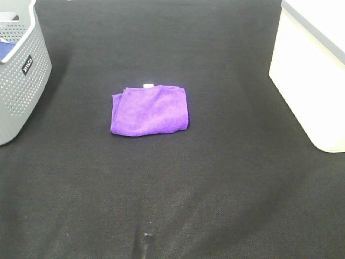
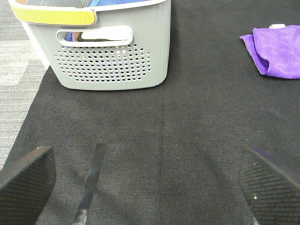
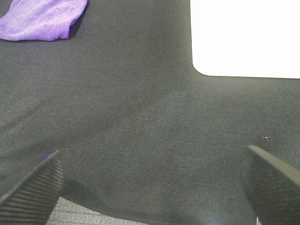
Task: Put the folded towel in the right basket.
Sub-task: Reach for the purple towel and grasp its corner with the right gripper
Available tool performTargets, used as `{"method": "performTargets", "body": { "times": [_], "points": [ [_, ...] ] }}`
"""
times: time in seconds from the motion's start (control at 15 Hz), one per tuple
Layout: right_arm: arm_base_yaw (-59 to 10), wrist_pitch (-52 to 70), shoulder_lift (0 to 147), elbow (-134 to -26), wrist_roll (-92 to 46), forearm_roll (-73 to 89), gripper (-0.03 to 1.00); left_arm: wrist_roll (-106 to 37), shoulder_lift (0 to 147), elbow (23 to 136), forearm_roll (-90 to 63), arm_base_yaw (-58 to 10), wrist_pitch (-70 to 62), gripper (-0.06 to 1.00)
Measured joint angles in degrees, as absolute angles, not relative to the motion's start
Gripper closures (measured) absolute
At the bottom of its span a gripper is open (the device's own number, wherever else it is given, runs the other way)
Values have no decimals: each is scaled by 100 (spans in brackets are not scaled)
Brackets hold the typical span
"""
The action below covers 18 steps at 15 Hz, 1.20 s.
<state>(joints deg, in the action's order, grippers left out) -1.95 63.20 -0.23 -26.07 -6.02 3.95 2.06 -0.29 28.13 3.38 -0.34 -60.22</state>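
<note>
Exterior high gives us the towel (image 1: 150, 110), purple and folded into a rough square. It lies flat on the black mat (image 1: 226, 183), a little left of the middle. A small white tag (image 1: 149, 85) pokes out at its far edge. The grey basket (image 1: 24, 81) stands at the left edge of that view, its wall perforated, with something blue (image 1: 6, 49) inside. The white basket (image 1: 307, 81) stands at the right edge. The towel is well apart from both baskets, and we cannot see into the white one from here.

From the left wrist we see the left gripper (image 2: 149, 183) with its fingers (image 2: 26, 180) spread wide apart, only bare mat between them. The grey basket sits ahead of it at the mat's edge, beside a strip of grey floor (image 2: 18, 70). One end of the towel shows farther off to the side, well clear of the fingers.

From the right wrist we see the right gripper (image 3: 152, 185), also fully apart and holding nothing. Mat lies below it, a corner of the white basket is ahead, and a corner of the towel is off to the other side, well apart from the gripper.
</note>
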Motion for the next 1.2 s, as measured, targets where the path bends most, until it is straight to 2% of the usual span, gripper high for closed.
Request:
{"method": "performTargets", "body": {
  "times": [1.2],
  "points": [
    [-195,6320,-23,-2607,-602,418,-1,206,-29,2813,338,-34,-6022,-4]
  ]
}}
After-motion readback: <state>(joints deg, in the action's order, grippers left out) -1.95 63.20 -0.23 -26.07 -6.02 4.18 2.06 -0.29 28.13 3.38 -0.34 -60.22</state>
